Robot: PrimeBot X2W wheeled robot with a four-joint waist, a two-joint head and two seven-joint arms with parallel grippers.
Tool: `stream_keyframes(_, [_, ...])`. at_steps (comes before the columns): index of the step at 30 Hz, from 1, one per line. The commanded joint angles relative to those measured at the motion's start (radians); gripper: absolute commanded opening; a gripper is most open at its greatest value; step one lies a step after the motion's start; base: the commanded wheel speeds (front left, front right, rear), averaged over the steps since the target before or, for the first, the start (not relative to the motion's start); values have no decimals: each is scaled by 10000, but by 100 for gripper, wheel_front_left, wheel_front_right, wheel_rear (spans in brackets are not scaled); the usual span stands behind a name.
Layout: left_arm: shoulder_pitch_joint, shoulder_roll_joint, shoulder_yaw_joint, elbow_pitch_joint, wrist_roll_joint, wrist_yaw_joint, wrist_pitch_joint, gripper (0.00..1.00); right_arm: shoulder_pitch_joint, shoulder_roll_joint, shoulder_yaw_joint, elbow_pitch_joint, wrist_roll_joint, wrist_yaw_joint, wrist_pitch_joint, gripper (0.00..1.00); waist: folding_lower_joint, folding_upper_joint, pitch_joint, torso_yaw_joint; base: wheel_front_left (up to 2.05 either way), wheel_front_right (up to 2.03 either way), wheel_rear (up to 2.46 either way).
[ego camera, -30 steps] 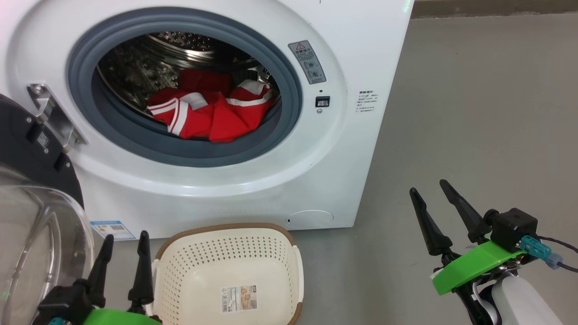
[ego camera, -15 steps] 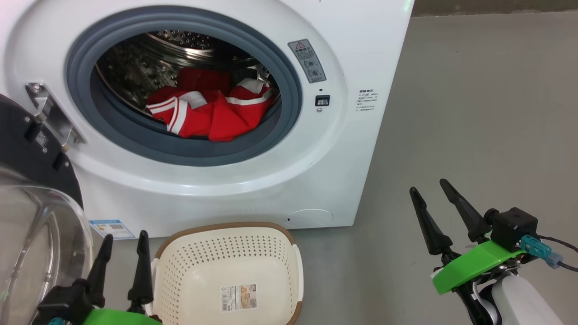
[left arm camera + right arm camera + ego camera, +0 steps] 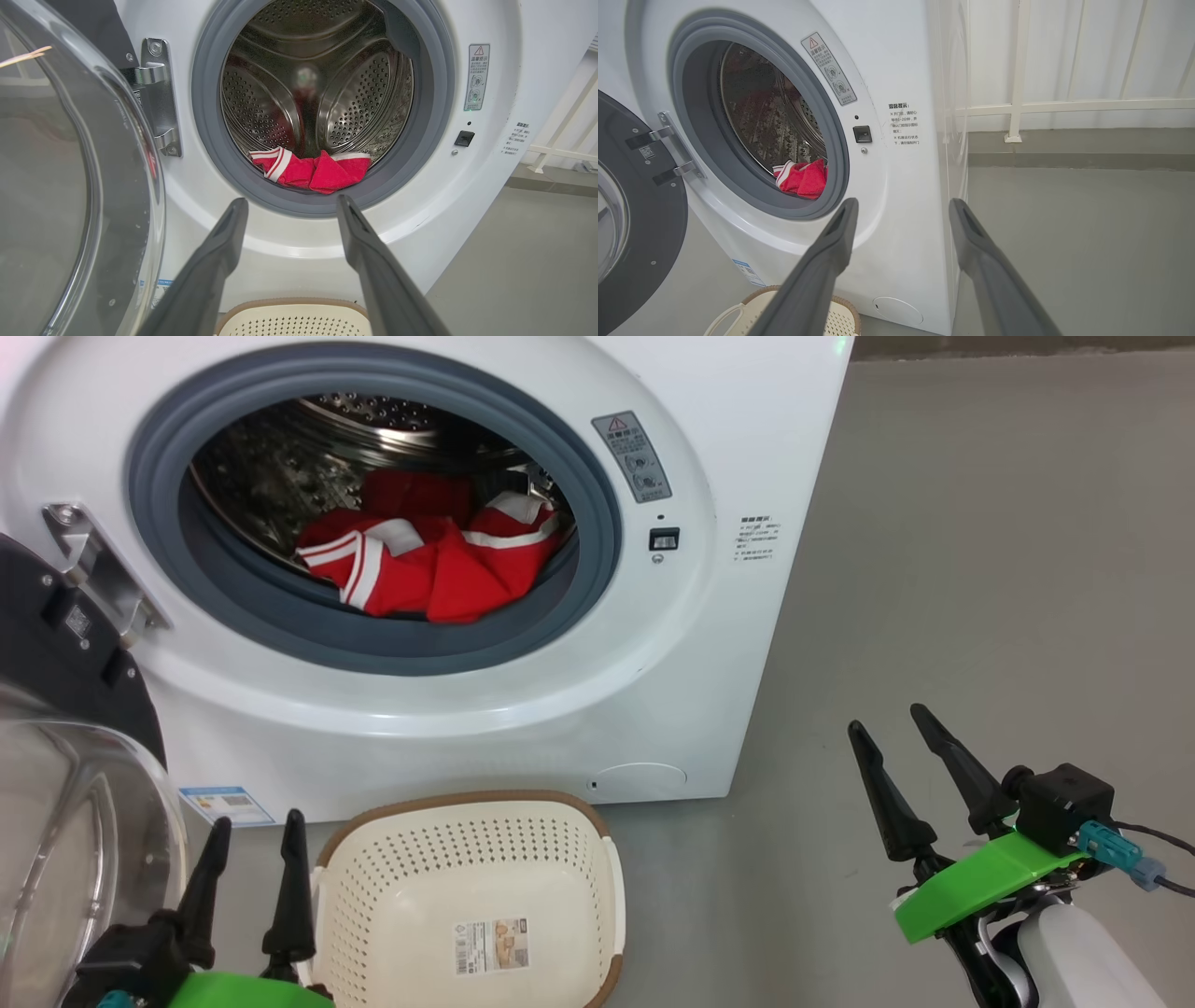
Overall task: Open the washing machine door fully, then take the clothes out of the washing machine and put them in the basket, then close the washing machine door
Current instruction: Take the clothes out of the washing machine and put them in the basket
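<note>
Door (image 3: 65, 681) is swung out on its hinge (image 3: 89, 560) to the left in the head view. The inner glass bowl faces the robot and the opening is unobstructed. It looks fully open, so I judge step one done.

Clothes (image 3: 429, 569) sit as a red heap with white stripes at the front bottom of the drum (image 3: 280, 476). Their front edge rests on the gasket (image 3: 373, 649) lip. That is close to the mouth, so a shallow reach should do.

Basket (image 3: 392, 887) is on the floor (image 3: 980, 569) just in front of the washer (image 3: 579, 709), below the opening. It holds nothing but its paper label. It is likely put there so pulled fabric has a short way to go.

Left hand (image 3: 259, 823) is low, between the door glass and the basket's left rim. Its fingers are fully parted and it holds nothing. Its wrist view frames the clothes just above the gap between the fingers, so it seems lined up for the reach.

Right hand (image 3: 887, 719) is off to the right over bare floor, well apart from the washer. Its fingers are spread and it grips nothing; probably parked clear of the work.

Unloading has not yet begun. Next, a hand has to pass the gasket and pinch fabric.

Risks:
- The heap is loose, so one grab may take only part of it.
- Cloth may drag on the gasket lip.
- The left arm is close to the door glass and could bump it.
</note>
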Motion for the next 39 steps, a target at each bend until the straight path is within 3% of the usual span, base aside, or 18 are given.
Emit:
stream_keyframes(1, [-463, 140, 388, -256, 58, 6, -124, 100, -306, -59, 173, -274, -133, 16, -122, 100, 0, 0, 48, -15, 0, 0, 0])
stream_keyframes(18, [-1372, 268, 275, -352, 113, -68, -120, 100, -640, 12, 17, -491, -236, 16, -122, 100, 0, 0, 1142, -262, 0, 0, 0])
stream_keyframes(39, [-4410, 616, -58, 463, 352, -12, 945, 100, -1178, 414, -223, -731, -419, 16, -122, 100, 0, 0, 3027, -660, 0, 0, 0])
